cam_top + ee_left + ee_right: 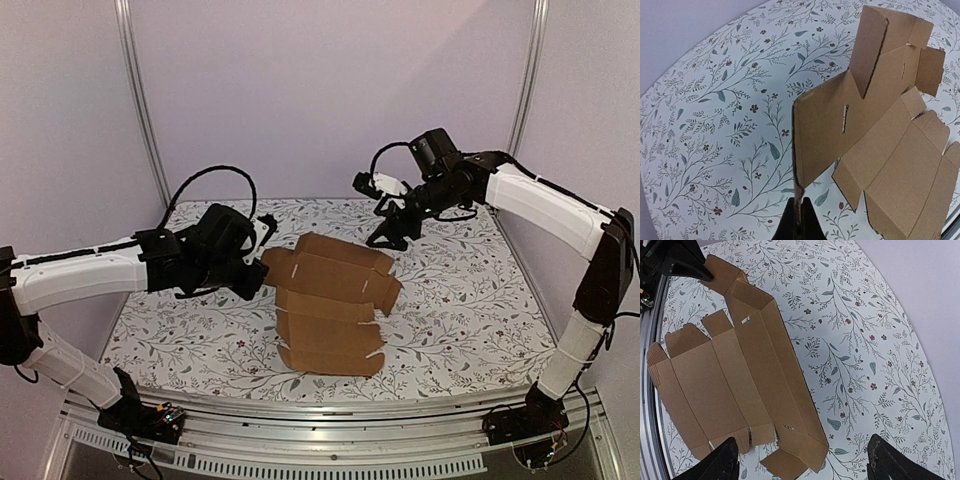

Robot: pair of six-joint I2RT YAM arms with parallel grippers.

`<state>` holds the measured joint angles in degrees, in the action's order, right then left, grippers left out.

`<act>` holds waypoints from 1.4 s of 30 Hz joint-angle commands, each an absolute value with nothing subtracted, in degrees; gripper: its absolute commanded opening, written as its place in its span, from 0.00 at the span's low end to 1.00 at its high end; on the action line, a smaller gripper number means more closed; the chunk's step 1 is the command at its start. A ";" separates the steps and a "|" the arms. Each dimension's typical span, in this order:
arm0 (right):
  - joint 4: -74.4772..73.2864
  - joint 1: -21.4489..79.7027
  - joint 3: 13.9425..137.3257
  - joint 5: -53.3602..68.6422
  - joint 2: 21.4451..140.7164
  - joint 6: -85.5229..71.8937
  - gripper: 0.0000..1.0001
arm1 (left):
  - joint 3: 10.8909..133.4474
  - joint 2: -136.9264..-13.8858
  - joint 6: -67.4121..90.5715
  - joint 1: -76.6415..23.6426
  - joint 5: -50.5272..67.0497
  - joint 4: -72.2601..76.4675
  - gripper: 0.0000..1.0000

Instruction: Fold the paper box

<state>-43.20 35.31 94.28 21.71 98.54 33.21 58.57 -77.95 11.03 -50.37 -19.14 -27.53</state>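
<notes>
Brown paper box [330, 320] lies mostly flat, long panels running left-right.

1. The paper box [330, 300] fills the table centre. Its far panels stand raised and its near panels lie flat.
2. Left approach is blocked: the left gripper [262, 264] is clamped on the box's left edge, with its arm lying across that side.
3. The right gripper [387, 238] hangs with jaws wide over the box's far right corner, apart from the cardboard.
4. Open floral tablecloth [470, 300] lies right of the box, along the far wall, and in a near strip.
5. Frame posts [140, 110] bound the far corners.
</notes>
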 commanded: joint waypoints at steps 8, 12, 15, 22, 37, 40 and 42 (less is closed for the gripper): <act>-47.63 36.45 99.16 22.78 108.17 36.83 0.78 | 59.24 -77.26 5.10 -53.15 -25.99 -28.46 0.00; -48.44 37.04 99.33 23.46 109.77 36.68 0.72 | 59.08 -77.26 5.13 -53.33 -26.70 -28.37 0.00; -48.98 37.71 99.17 23.75 110.66 36.50 0.68 | 58.81 -77.30 5.18 -53.35 -27.11 -28.18 0.00; -48.84 38.28 98.16 25.48 110.68 34.65 0.62 | 58.04 -77.42 5.75 -53.35 -27.76 -28.21 0.00; -42.62 39.11 90.40 25.93 106.20 29.57 0.48 | 57.22 -76.92 7.39 -53.44 -27.11 -27.21 0.00; -42.26 39.12 90.03 25.92 106.09 29.14 0.38 | 57.14 -76.90 7.63 -53.52 -27.16 -27.23 0.00; -42.03 39.20 89.71 25.97 106.03 28.90 0.29 | 57.06 -76.87 7.88 -53.61 -27.09 -27.20 0.00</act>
<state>-43.70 38.68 90.67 25.58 108.16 30.09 58.13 -77.89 6.98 -52.51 -27.44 -27.77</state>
